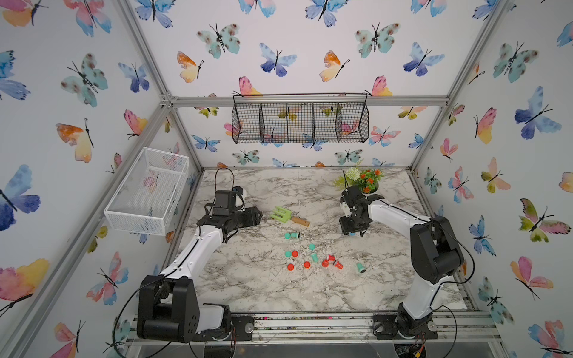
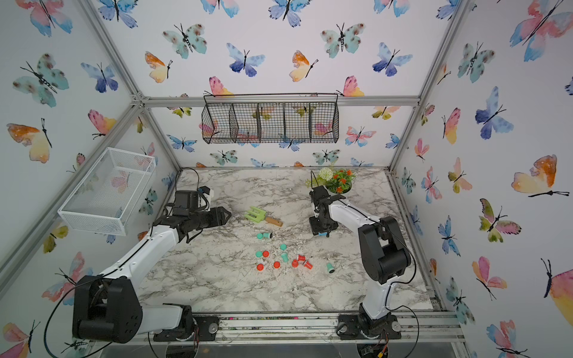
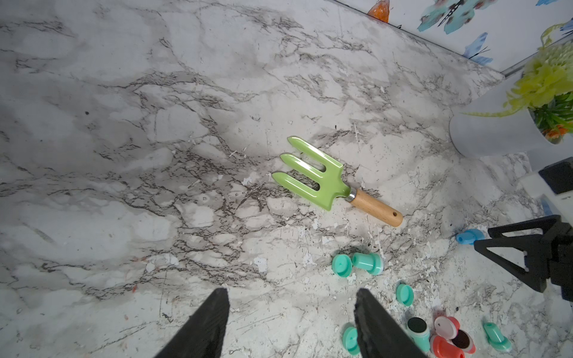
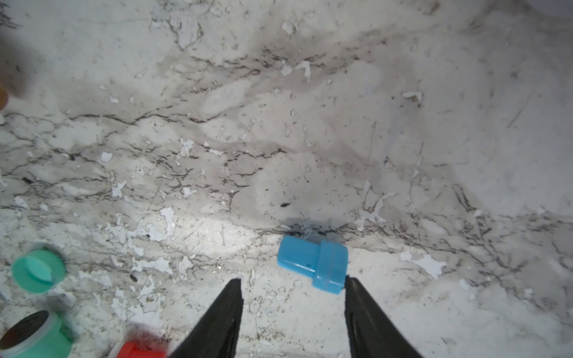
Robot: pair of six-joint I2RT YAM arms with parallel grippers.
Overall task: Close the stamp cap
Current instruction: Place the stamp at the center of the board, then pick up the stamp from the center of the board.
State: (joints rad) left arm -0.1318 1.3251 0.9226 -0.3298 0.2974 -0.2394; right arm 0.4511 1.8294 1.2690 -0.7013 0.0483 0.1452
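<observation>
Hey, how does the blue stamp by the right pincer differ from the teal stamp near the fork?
Colour: the blue stamp is blue, the teal stamp teal.
Shape: the blue stamp is boxy, the teal stamp round.
Place: the blue stamp lies at the right pincer fingertips, the teal stamp near the fork with a loose cap beside it.
Both lie on their sides.

I see marble table carrying green fork, potted plant, blue stamp on its side, scattered red and teal stamps and caps
</observation>
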